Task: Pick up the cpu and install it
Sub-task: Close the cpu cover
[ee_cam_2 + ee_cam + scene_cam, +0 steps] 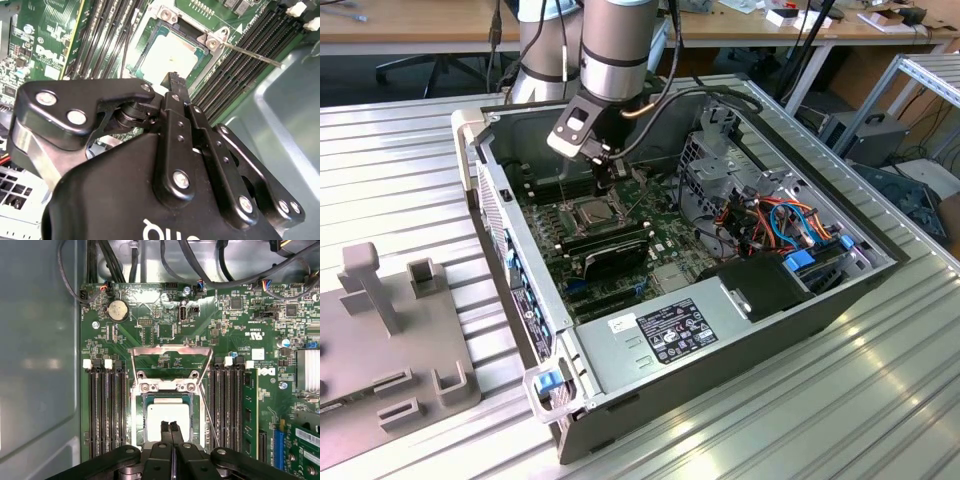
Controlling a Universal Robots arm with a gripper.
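The cpu (156, 416) is a flat square chip with a dull silver top. It lies flat in the socket on the green motherboard (240, 320) inside the open computer case (620, 400). My gripper (170, 426) hangs right over the chip, fingers pressed together with nothing between them. Whether the tips touch the chip I cannot tell. In the second wrist view the fingertips (173, 79) sit just at the edge of the cpu (167, 54). In the exterior view the gripper (605, 186) stands above the cpu (592, 211). The socket's metal load plate (169, 351) is swung open.
Thin socket lever (250, 54) sticks out beside the socket. Black memory slots (106, 410) flank it on both sides, and memory sticks (610, 248) lie nearby. Power supply (665, 330), drive cage and cables (770, 215) fill the case. A grey fixture (390, 330) sits on the exterior view's left.
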